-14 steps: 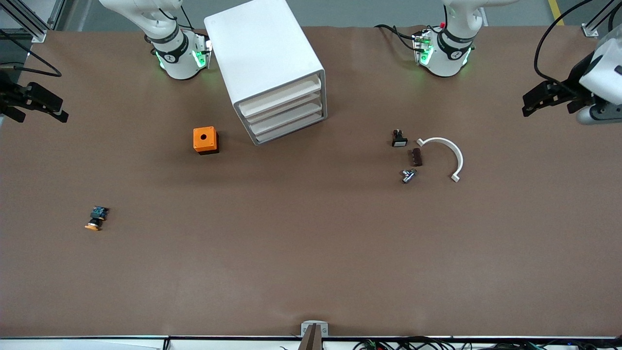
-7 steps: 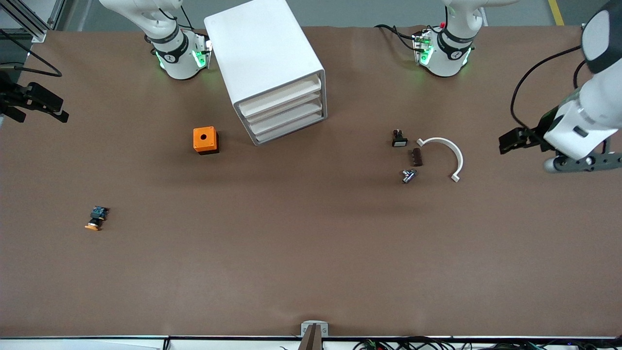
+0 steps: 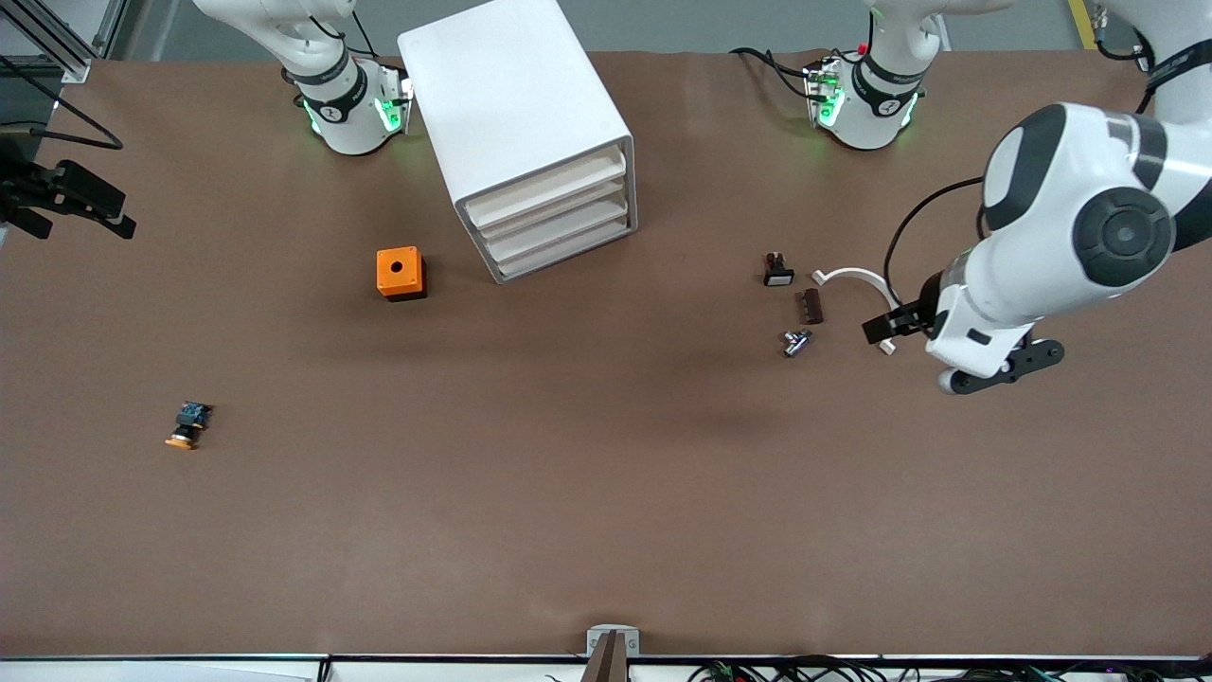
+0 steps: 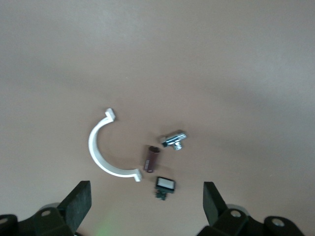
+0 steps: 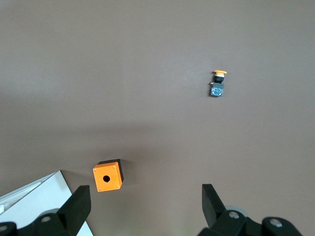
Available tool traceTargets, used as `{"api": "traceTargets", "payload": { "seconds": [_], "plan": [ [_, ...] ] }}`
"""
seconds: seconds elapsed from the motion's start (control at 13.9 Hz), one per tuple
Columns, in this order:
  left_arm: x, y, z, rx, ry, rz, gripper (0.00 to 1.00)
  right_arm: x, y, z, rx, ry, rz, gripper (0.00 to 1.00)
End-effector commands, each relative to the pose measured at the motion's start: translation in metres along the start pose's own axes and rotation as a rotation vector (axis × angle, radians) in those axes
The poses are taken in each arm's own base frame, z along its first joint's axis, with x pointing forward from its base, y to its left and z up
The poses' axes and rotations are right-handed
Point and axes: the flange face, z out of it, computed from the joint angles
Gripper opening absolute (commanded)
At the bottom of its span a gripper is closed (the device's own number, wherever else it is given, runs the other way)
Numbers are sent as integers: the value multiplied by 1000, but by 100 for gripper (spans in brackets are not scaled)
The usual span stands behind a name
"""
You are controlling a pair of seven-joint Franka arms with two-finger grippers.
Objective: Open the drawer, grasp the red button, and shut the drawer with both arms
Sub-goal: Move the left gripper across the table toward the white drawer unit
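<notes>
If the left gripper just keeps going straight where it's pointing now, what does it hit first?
Probably the white curved clip: the open left gripper hangs over it, pointing down at the table. Depth is unclear.

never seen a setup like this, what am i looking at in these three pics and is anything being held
Two white robot arms work at a brown table. One picture looks down from across the table; the other two come from cameras on each arm's wrist.

The left tool hangs open over a white curved clip, beside a metal fitting, a brown block and a small black switch. The right tool waits open at its end of the table.

Also there: a white drawer cabinet, drawers shut, an orange cube and an orange-capped button. Nothing is held.
</notes>
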Motion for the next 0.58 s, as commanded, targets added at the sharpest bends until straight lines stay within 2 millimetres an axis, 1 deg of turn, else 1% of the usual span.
{"api": "traceTargets", "payload": {
  "seconds": [0.0, 0.14, 0.29, 0.5],
  "plan": [
    [3, 27, 10, 8, -14, -83, 100, -4, 0, -9, -5, 20, -12, 100],
    [-5, 51, 31, 30, -39, -148, 100, 1, 2, -11, -7, 23, -2, 100],
    [-13, 72, 51, 55, -60, -267, 100, 1, 6, -11, -6, 19, 0, 100],
    [-21, 95, 80, 72, -120, -461, 100, 1, 5, -12, -6, 22, -2, 100]
  ]
}}
